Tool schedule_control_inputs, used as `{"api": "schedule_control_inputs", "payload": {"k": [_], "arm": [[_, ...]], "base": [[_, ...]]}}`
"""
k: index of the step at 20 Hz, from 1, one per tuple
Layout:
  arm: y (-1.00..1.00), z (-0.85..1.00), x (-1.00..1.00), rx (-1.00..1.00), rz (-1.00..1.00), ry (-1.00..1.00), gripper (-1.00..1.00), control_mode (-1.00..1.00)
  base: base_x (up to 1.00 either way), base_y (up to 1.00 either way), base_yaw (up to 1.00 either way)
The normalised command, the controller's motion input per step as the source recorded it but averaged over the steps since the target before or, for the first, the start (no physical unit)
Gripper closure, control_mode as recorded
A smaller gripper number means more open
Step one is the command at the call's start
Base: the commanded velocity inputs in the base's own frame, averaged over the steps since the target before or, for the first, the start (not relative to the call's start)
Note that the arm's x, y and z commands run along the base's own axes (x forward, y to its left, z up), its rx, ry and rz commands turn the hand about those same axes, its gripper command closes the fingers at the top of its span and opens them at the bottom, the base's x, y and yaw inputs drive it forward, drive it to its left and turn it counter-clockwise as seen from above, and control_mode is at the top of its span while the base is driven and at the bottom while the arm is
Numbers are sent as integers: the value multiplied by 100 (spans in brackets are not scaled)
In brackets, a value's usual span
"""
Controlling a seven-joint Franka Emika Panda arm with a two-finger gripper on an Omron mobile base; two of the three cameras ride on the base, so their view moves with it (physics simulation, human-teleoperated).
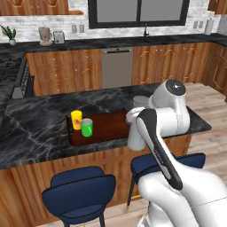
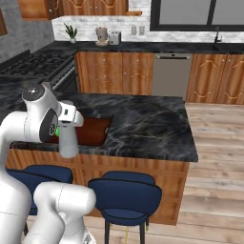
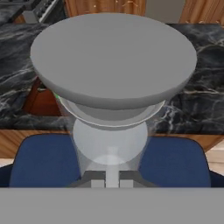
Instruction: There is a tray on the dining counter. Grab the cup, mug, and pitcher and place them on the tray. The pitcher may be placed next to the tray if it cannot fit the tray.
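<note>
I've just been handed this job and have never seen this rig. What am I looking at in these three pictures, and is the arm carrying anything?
The machine is a white robot arm on a driving base. Two pictures come from cameras on the base, behind the arm to its left and right; the third looks along its gripper.

Ahead is the long black marble dining counter. On it lies a flat reddish-brown wooden tray, already holding a small yellow cup and a green mug.

The gripper is shut on a tall pale grey pitcher, hanging at the counter's near edge, right of the tray, above the blue stools. The big grey disc in the hand picture is that pitcher, seen close.
</note>
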Motion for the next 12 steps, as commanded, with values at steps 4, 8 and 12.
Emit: {"api": "schedule_control_inputs", "payload": {"k": [4,8,12], "arm": [[0,40,0,0,0,-1,100,-100],[0,24,0,0,0,-9,100,-100],[0,16,3,0,0,-10,100,-100]], "base": [[0,0,0],[0,0,0],[0,0,0]]}}
